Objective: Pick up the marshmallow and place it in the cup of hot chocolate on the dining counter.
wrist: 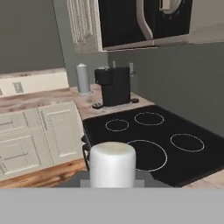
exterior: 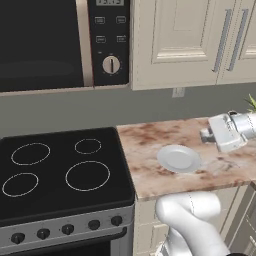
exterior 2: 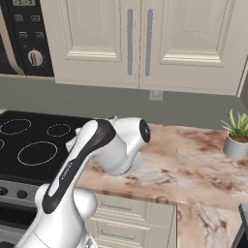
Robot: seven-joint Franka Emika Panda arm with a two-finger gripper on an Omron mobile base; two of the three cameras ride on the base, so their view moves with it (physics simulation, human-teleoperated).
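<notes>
From my station I see the pincer point(wrist: 113, 177) at the bottom of the hand view clamped on the marshmallow point(wrist: 112, 164), a white, blocky, round-topped piece that sits between the dark finger tips and hides most of them. Beyond the pincer in that view lies the black glass cooktop point(wrist: 162, 146) with its thin white ring burners, and farther out, on a strip of brown marbled stone counter point(wrist: 83, 105), a black boxy coffee machine point(wrist: 113, 85) stands beside a grey upright cylinder point(wrist: 82, 78); a dark microwave point(wrist: 131, 22) hangs above. Left of the pincer there I see cream panelled cabinet doors point(wrist: 39, 131). The left base view gives me what the hand camera does not: the white wrist point(exterior: 227, 131) held level over the mottled brown-and-cream stone counter point(exterior: 150, 145), just beyond a pale grey round plate point(exterior: 179, 158) that lies flat on the stone. From there I cannot make out the finger tips or the marshmallow. The right base view shows the arm's white elbow with its dark joint point(exterior 2: 109, 145) folded over the counter edge, covering the hand, and here I also get a small green plant in a grey pot point(exterior 2: 236, 137) far along the counter, plus the cream wall cupboards point(exterior 2: 140, 43) overhead.
</notes>
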